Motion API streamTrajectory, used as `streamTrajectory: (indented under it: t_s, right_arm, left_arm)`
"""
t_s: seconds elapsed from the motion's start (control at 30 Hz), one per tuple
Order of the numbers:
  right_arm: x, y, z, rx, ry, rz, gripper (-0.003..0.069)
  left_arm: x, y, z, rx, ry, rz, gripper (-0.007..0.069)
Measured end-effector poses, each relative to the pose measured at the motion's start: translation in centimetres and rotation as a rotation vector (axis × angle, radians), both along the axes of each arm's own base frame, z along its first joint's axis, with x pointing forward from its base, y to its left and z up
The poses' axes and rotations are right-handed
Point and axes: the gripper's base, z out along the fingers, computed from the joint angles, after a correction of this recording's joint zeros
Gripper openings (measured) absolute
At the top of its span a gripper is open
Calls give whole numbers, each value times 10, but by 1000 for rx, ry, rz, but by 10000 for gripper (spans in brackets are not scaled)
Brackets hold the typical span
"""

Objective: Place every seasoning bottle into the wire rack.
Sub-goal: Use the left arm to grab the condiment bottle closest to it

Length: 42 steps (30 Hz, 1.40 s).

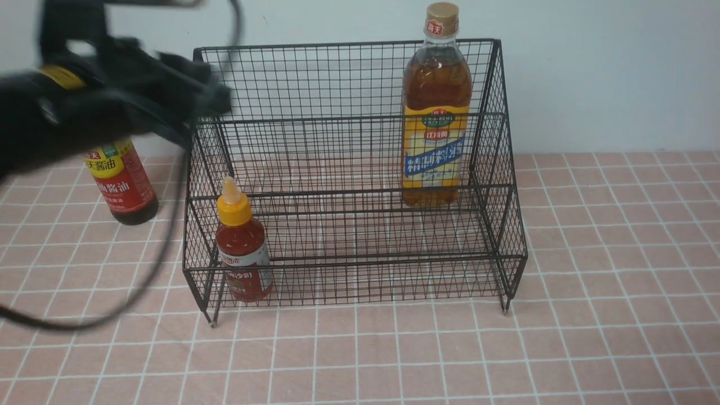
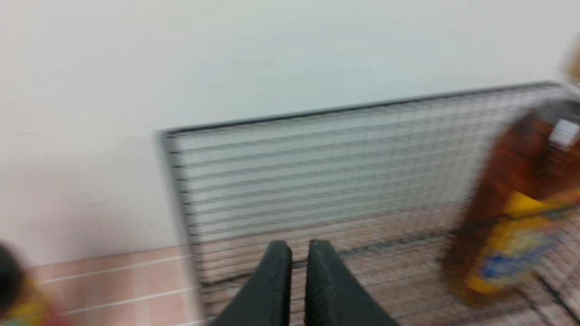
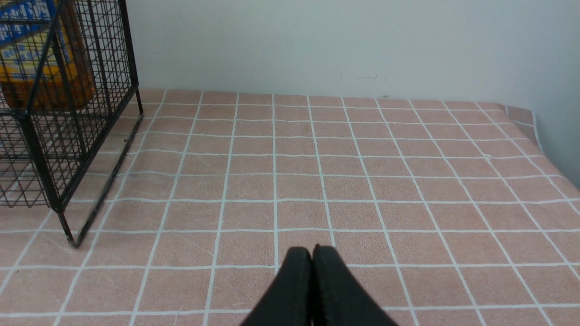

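Wire rack (image 1: pixel 343 44) on the tiled table. Amber bottle (image 1: pixel 436 112) – upper tier, right end; red-sauce bottle (image 1: pixel 243 253) – lower tier, left front corner; soy-sauce bottle (image 1: pixel 121 185) stands outside, beside the rack's left wall. Left gripper (image 2: pixel 299 258), blurred, near the rack's top-left corner, fingers almost together, empty. Right gripper (image 3: pixel 311 253), off the rack's right side, fingers pressed together, empty.

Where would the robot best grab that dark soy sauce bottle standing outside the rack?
Probably the soy sauce bottle by its neck, just below the cap, level from the front: it stands upright, the left arm hides its top, and the wire rack flanks its right.
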Motion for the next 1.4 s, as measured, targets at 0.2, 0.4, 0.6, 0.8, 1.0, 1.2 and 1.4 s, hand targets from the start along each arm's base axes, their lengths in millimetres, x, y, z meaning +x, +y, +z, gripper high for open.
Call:
streamTrajectory:
  t_s: [0.2,0.4,0.6,0.8,1.0,1.2,1.4]
  right_arm:
    - [0,0,0,0,0,0,-14]
    - [0,0,0,0,0,0,-14]
    - [0,0,0,0,0,0,-14]
    - [0,0,0,0,0,0,-14]
    - [0,0,0,0,0,0,-14]
    - [0,0,0,0,0,0,-15]
    - [0,0,0,0,0,0,-15]
  left_arm:
    - [7,59,11,0,-71,222,-7]
    - [22,93,16,13,-253,402,46]
    - [50,101,12,16,-303,447,266]
    - [78,104,-12,23,-239,448,454]
    - [110,109,-41,28,-170,451,568]
    - [128,111,-71,36,-107,454,574]
    - [136,112,-91,42,-59,453,574]
